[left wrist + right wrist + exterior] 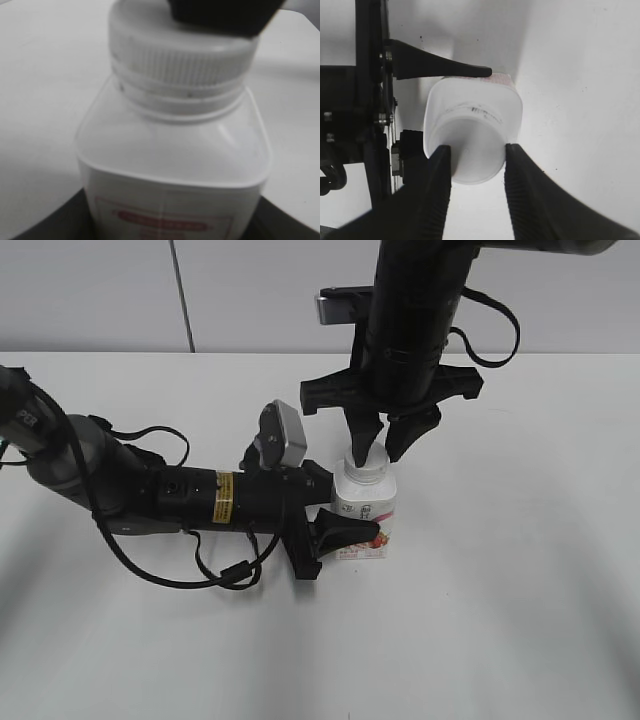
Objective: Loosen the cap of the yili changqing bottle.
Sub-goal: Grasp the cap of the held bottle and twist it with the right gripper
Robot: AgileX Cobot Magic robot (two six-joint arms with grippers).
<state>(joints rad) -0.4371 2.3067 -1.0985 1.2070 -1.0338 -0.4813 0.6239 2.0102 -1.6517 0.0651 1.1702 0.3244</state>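
Observation:
The yili changqing bottle (366, 508) stands upright on the white table, its red and pink label facing front. It fills the left wrist view (170, 165) and shows from above in the right wrist view (470, 100). My left gripper (350, 522) reaches in from the left and is shut on the bottle's body; its dark jaws show at the bottom corners of the left wrist view (170, 235). The white ribbed cap (366, 470) (175, 60) (476, 160) sits on the neck. My right gripper (380, 448) (476, 150) comes straight down, its two fingers pressed on opposite sides of the cap.
The left arm (190, 495) lies low across the table from the left, with loose black cable (225, 575) beside it. The right arm (405, 330) hangs over the bottle. Bare white table (500, 590) lies to the right and front.

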